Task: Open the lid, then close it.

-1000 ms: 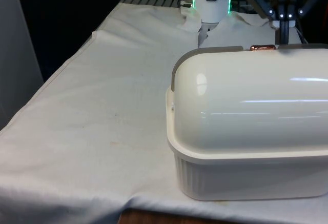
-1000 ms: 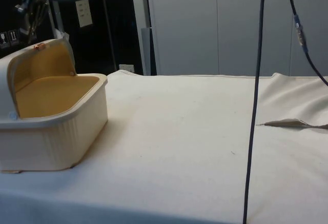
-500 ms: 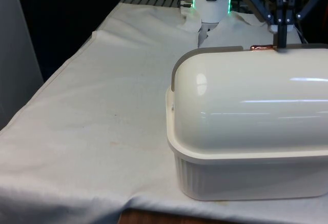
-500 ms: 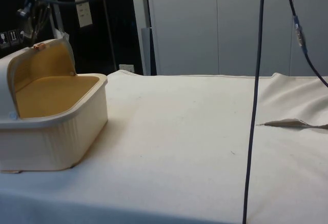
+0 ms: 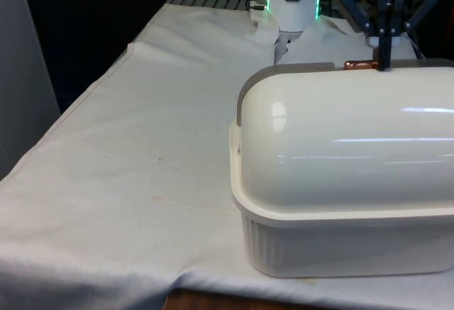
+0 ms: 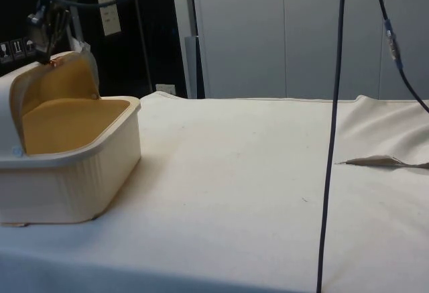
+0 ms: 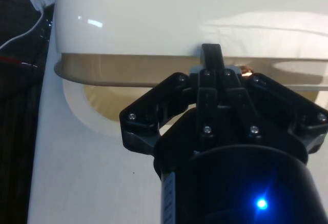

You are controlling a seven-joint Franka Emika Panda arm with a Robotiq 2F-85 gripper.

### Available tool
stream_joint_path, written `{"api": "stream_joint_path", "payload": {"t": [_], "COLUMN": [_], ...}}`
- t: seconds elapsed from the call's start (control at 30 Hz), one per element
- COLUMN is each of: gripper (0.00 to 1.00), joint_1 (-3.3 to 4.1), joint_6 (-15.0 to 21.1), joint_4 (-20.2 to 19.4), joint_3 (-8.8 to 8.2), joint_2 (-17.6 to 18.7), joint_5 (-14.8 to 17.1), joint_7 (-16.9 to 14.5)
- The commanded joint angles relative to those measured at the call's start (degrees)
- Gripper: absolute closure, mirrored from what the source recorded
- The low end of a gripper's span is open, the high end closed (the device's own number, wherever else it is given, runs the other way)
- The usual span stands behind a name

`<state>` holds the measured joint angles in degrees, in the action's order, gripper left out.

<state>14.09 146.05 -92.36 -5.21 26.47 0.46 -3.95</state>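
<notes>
A cream bread box (image 5: pixel 333 242) stands at the front view's right, its domed roll-top lid (image 5: pixel 340 140) rolled back. The side view shows the box (image 6: pixel 77 176) open, with a tan inside (image 6: pixel 64 122). A small copper handle (image 5: pixel 358 64) sits on the lid's upper grey edge. My gripper (image 5: pixel 384 60) is shut, its fingertips pressed down against the lid's edge right beside the handle. In the side view the gripper (image 6: pixel 45 53) touches the lid's top next to the handle (image 6: pixel 52 62). In the wrist view the joined fingers (image 7: pixel 211 55) rest on the lid (image 7: pixel 195 14), with the copper handle (image 7: pixel 247 72) beside them.
A black cable (image 6: pixel 333 139) hangs down through the side view. A cloth fold (image 6: pixel 382 161) lies at that view's right. The white cloth (image 5: pixel 142 154) stretches across the table beside the box, and its edge drops off at the front view's left.
My gripper has come down and shifted slightly towards the front view's left, onto the lid's edge by the copper handle. The handle has moved a little with it.
</notes>
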Motion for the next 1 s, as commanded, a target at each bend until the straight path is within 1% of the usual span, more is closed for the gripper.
{"api": "stream_joint_path", "payload": {"t": [0.0,0.07,0.1,0.33,0.37,0.4,0.6,0.63,0.67,0.83,0.93,0.97], "gripper": [1.00,1.00,1.00,1.00,1.00,1.00,1.00,1.00,1.00,1.00,1.00,1.00], "joint_1": [0.00,-0.06,0.00,-0.06,-0.11,-0.06,-0.06,-0.11,-0.06,-0.11,-0.06,-0.11], "joint_6": [-0.52,-0.40,-0.92,-3.15,-3.04,-3.61,-6.07,-5.84,-6.36,-8.65,-9.97,-9.80], "joint_4": [-0.46,0.00,-0.52,-0.80,-0.11,-0.80,-1.15,-0.63,-1.20,-1.60,-1.72,-1.03], "joint_3": [-0.17,-0.06,-0.23,-0.34,-0.23,-0.34,-0.46,-0.34,-0.46,-0.52,-0.52,-0.46], "joint_2": [-0.40,-0.06,-0.52,-0.97,-0.46,-1.03,-1.49,-1.09,-1.55,-2.06,-2.23,-1.89], "joint_5": [-0.23,0.00,-0.23,-0.29,0.00,-0.29,-0.23,0.00,-0.23,-0.23,-0.23,-0.06], "joint_7": [-0.06,-0.06,-0.11,-0.34,-0.34,-0.34,-0.52,-0.46,-0.52,-0.63,-0.63,-0.57]}}
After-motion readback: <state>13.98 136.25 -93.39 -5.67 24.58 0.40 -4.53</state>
